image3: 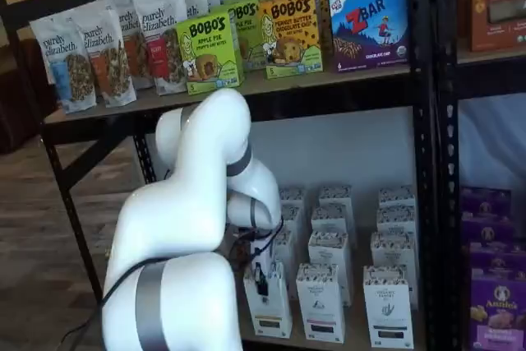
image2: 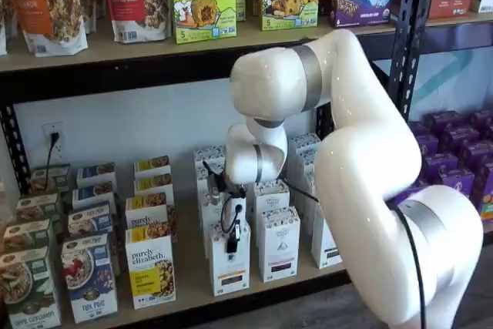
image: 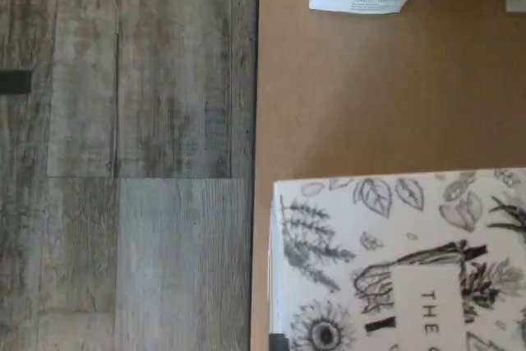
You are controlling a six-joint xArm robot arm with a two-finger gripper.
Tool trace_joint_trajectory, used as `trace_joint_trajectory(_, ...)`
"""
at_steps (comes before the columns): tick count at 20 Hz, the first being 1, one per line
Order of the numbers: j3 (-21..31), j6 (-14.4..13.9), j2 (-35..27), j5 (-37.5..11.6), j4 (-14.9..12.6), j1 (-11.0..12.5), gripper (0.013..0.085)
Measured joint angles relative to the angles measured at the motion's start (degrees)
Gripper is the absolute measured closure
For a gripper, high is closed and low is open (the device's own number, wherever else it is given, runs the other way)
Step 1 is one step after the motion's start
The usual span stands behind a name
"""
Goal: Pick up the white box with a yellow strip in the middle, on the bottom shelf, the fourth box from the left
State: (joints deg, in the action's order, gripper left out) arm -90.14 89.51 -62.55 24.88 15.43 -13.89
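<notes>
The white box (image2: 227, 273) stands at the front of the bottom shelf (image2: 192, 284), a narrow white carton with a thin yellow strip; it also shows in the other shelf view as the white box (image3: 271, 311). My gripper (image2: 231, 246) comes down over its top front, black fingers closed on the carton, and the gripper (image3: 261, 281) looks the same from the other side. In the wrist view the box's leaf-patterned top (image: 394, 260) lies close below the camera on the tan board (image: 370, 96).
Like white cartons with a dark strip (image2: 279, 246) stand close to the right. A purely elizabeth box (image2: 150, 271) stands to the left. Rows of more cartons fill the shelf behind. A black rack post (image2: 408, 28) rises at right. Grey plank floor (image: 123, 162) lies past the shelf edge.
</notes>
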Motion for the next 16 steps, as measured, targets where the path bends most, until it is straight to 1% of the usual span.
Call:
trace_joint_trajectory(6,4.58,1.13,2.87,-1.49,1.52,-0.49,0.049)
trace_joint_trajectory(12,10.7,3.21,6.97,-3.09,4.63,-1.53,0.049)
trace_joint_trajectory(16,14.53,3.14,9.46,-4.37,5.3,-2.44,0.049)
